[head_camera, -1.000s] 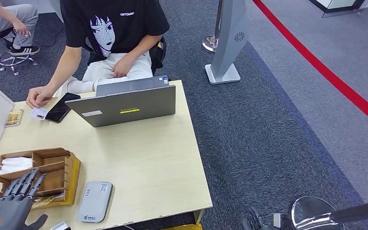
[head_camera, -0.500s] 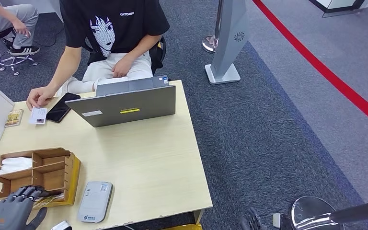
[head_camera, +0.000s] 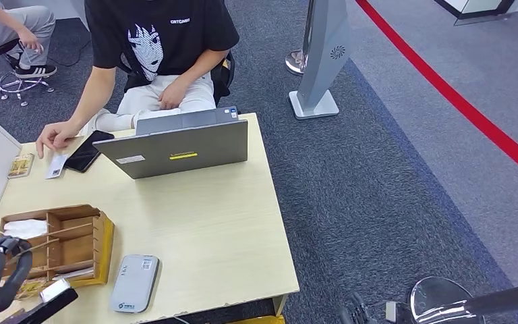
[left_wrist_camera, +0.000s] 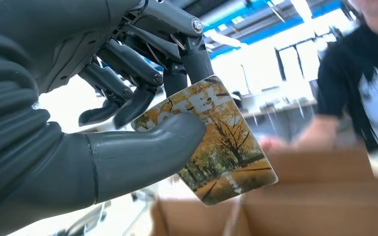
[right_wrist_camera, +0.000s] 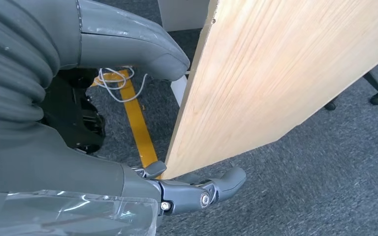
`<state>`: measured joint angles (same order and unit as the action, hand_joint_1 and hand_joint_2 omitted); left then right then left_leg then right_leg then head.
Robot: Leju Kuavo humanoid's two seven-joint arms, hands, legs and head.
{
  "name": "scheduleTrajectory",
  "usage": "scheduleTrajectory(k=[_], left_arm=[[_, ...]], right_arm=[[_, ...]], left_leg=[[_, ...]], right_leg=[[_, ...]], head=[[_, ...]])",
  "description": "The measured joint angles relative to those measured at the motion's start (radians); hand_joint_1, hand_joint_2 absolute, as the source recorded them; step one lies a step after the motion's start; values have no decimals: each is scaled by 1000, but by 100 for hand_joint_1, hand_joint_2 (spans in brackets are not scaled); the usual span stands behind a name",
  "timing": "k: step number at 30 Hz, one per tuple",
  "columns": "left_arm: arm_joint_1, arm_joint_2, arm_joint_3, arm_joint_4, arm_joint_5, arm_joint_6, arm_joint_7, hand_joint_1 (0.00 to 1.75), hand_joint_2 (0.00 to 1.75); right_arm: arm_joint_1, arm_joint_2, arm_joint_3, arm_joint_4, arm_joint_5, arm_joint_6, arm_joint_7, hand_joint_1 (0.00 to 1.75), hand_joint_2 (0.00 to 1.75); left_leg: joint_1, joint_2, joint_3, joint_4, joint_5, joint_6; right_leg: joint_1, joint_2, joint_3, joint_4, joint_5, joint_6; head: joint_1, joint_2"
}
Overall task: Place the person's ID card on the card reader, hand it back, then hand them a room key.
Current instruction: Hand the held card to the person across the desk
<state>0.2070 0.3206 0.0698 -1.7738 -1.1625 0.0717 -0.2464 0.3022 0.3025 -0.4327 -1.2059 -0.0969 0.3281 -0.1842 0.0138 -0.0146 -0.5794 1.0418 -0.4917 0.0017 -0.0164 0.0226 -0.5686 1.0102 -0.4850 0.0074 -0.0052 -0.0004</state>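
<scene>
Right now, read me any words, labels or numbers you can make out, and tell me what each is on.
"OTEL": pale letters on the room key pinched by the left hand; the thumb hides the start.
Black T-shirt: white chest print, too small to read.
Laptop: stickers unreadable.
Card reader: labels unreadable.

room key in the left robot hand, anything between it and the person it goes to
The left robot hand pinches the room key above the wooden organizer. Toward the person's hand lies bare table; the open laptop stands off to the side. Nothing visible blocks the way.
</scene>
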Motion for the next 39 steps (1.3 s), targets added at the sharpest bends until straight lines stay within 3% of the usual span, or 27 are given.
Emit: scheduleTrajectory(k=[7,16,21,22,25,26,33,39], left_arm=[[-95,-4,8,-56,-12,-30,12,175,175],[-440,-4,-73,58,-93,-215,183,175,175],[-529,-6,-109,142,-121,-236,211,175,175],[-537,-8,-113,151,-123,-236,212,165,175],[-548,-17,-121,165,-121,-234,218,34,175],[-548,-21,-122,168,-115,-231,219,0,175],[-498,-81,-114,124,3,-151,177,0,175],[-320,-205,-21,-83,248,-55,65,0,175]], right_arm=[[-2,0,2,1,15,7,20,0,175],[-23,0,0,40,133,72,24,0,175],[-29,0,-11,72,163,94,12,0,175],[-30,0,-13,76,164,97,11,0,175],[-31,0,-14,84,164,102,10,0,175],[-31,0,-15,86,163,102,9,0,175],[-29,0,-18,80,85,65,28,0,175],[-21,0,-10,56,-18,1,32,0,175]], left_leg=[[0,-1,0,0,1,0],[0,-5,-1,0,5,0],[0,-4,-1,0,5,0],[0,-4,-1,0,5,0],[0,-4,-1,0,5,0],[0,-4,-2,0,5,0],[0,-4,-2,0,5,0],[-1,0,-3,0,3,1]], right_leg=[[0,-1,0,0,0,0],[0,-4,0,1,4,-1],[0,-4,0,1,4,-1],[0,-4,0,1,4,-1],[0,-3,0,1,4,-1],[0,-3,-1,1,4,-1],[0,-3,-1,0,4,-1],[0,1,-2,0,3,-1]], head=[[0,0],[0,0],[0,0],[0,0],[0,0],[0,0],[0,0],[0,0]])
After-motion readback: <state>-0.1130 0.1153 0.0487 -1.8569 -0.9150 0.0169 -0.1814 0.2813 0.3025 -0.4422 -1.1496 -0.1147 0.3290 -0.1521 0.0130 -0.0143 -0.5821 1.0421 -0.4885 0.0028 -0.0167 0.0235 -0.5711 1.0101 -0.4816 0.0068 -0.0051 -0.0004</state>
